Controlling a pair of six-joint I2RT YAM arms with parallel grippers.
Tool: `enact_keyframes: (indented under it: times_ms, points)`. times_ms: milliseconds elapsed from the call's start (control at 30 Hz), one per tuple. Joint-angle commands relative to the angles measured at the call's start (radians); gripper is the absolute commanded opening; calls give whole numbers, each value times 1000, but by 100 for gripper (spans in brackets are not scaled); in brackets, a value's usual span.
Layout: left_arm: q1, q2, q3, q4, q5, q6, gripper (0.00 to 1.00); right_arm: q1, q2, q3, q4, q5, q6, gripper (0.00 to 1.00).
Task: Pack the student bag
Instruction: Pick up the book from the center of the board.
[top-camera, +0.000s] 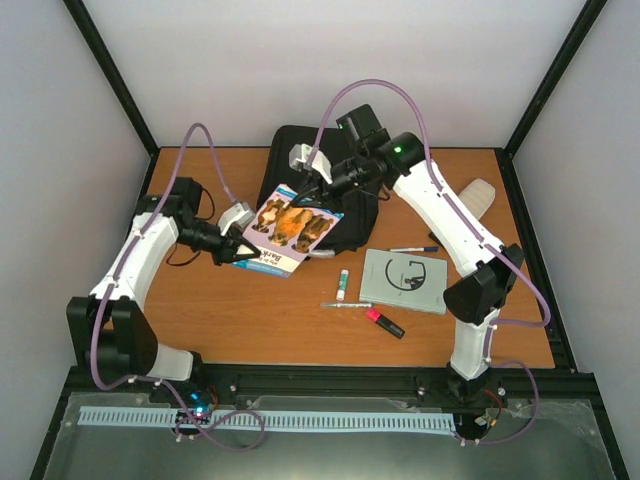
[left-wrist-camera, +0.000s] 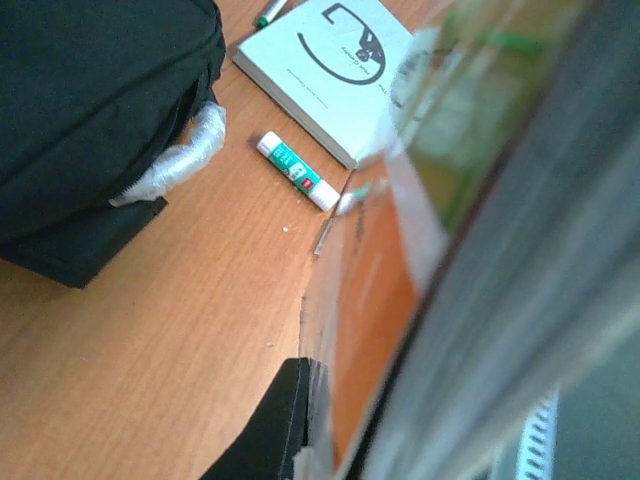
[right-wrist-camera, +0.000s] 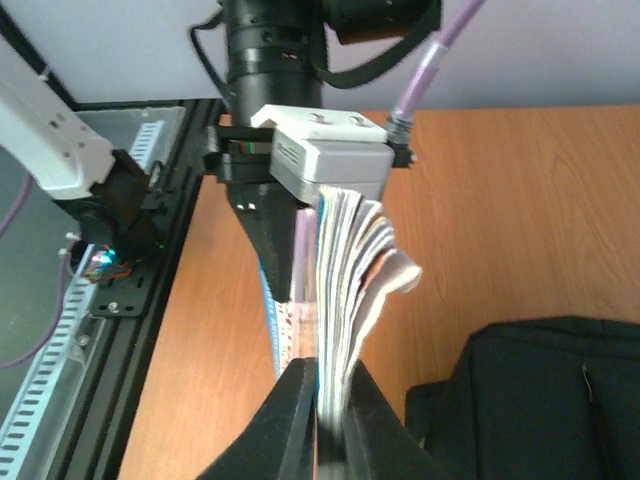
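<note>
While the student bag (top-camera: 288, 150) sits at top centre of the overhead view, can't see inside it. Just below it, the left gripper (top-camera: 240, 248) and right gripper (top-camera: 300, 190) are both pinched tight on one picture book (top-camera: 292, 228). Left wrist: bag upper left, glue stick (left-wrist-camera: 297, 172) nearby. Right wrist: bag lower right, pages clamped.

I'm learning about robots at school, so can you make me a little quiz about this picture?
1. True or false: the left gripper and the right gripper are both shut on the book.
2. Which thing lies on the table near the grey notebook? A scissors, B glue stick, C apple.
3. Fill in: the bag is coloured ____.
Key: 1 true; 2 B; 3 black.
</note>
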Motion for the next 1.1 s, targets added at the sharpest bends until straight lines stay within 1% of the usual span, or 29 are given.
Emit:
enact_keyframes:
  times_ms: [0, 33, 67, 167, 267, 333, 433, 567, 667, 800, 933, 1000, 1067]
  points:
    - [-1, 42, 95, -100, 66, -61, 1, -12, -8, -27, 35, 102, 9, 19]
    - [0, 49, 106, -110, 74, -82, 1, -15, -9, -32, 39, 114, 12, 29]
    - [-1, 57, 118, -117, 79, -109, 1, -19, -8, -35, 44, 130, 19, 36]
    - [-1, 76, 152, -160, 81, -134, 1, -42, -22, -45, 56, 177, 38, 49]
    - [-1, 83, 179, -164, 43, -196, 1, -86, -47, -85, 75, 214, 56, 56]
    - [-1, 87, 188, -139, -8, -288, 1, -119, -61, -117, 79, 222, 58, 59]
    - [3, 104, 196, -118, -86, -429, 1, -150, -88, -194, 89, 250, 22, 61]
    - [38, 93, 162, -111, -81, -498, 1, -149, -145, -357, 151, 290, -70, 61]
    - [79, 81, 123, -93, -93, -569, 1, -135, -160, -453, 199, 365, -107, 60]
    - [134, 84, 111, -72, -85, -620, 1, -111, -128, -516, 224, 489, -149, 55]
    - [182, 77, 83, -52, -48, -654, 1, -79, -63, -531, 232, 595, -157, 54]
    - [184, 62, 64, -32, -61, -665, 1, -64, -34, -531, 235, 627, -155, 55]
    - [185, 43, 43, -5, -109, -679, 1, -54, -11, -526, 234, 631, -154, 55]
